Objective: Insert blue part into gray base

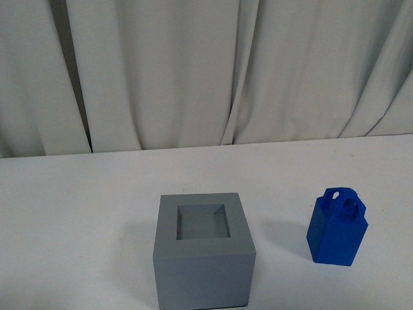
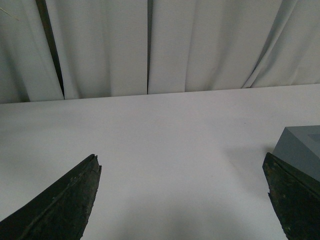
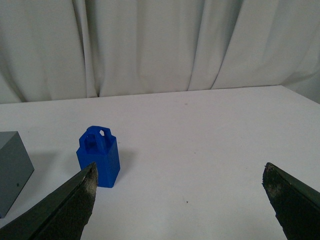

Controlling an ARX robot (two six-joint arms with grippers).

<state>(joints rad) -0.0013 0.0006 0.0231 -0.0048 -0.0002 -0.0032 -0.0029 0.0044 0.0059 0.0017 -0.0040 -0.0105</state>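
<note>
The pale, pleated cloth curtain [image 1: 193, 71] is the biggest thing before me, hanging across the whole back of the scene; below it runs the flat white tabletop [image 1: 77, 213], on which everything else stands; nearest my body, a little left of centre in the front view, sits the matte gray cube-shaped base [image 1: 203, 258], upright, the square recess [image 1: 202, 221] in its top face open to the camera; to its right, well apart from it, stands the bright blue plastic block [image 1: 335, 232], upright on the table, narrower than the cube, with arched loop handles [image 1: 342, 197] on top, and turned so that one corner faces me; it is outside the recess; my left claw [image 2: 181, 160] is spread wide, its two dark fingers at opposite edges of the left wrist view with bare tabletop between them, and a corner of the gray base [image 2: 302, 147] shows just behind one fingertip; my right claw [image 3: 180, 167] is likewise spread wide and grips nothing; in the right wrist view the blue block [image 3: 99, 160] stands just beyond one fingertip, with the edge of the gray base [image 3: 12, 167] further out to that side.
</note>
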